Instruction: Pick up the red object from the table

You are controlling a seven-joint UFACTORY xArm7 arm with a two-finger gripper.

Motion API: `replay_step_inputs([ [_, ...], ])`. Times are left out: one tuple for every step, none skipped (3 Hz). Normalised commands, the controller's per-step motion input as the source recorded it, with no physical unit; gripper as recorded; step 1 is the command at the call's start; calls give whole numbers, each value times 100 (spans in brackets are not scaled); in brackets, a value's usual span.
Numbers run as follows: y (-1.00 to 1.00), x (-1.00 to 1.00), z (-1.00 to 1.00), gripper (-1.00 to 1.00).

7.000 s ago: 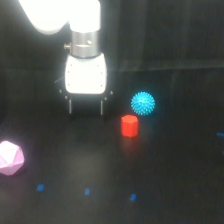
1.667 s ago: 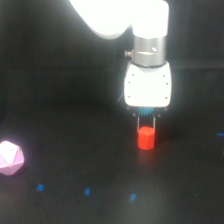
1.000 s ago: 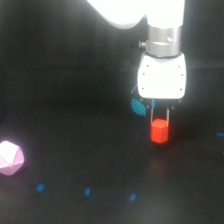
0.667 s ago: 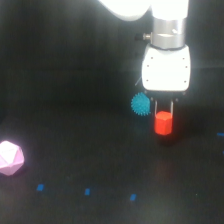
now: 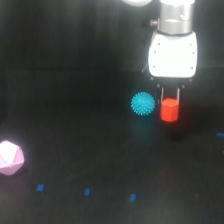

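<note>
The red object [image 5: 169, 110], a small stubby block, hangs between the thin dark fingers of my gripper [image 5: 170, 106], which is shut on it below the white gripper body. It appears lifted off the black table [image 5: 100, 150], with a faint dark shadow beneath it. The spiky blue ball [image 5: 143, 104] rests on the table just to the exterior view's left of the block, close to it but apart.
A pink faceted polyhedron [image 5: 10, 158] lies near the exterior view's left edge. Small blue marks [image 5: 87, 191] dot the table along the front.
My gripper has carried the red object toward the exterior view's right and upward, away from where it stood, passing in front of the blue ball, which has stayed put.
</note>
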Motion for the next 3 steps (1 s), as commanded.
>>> replay_step_inputs([
  [-2,16,87,-100],
  [-46,4,32,-100],
  [-9,-3,58,-100],
])
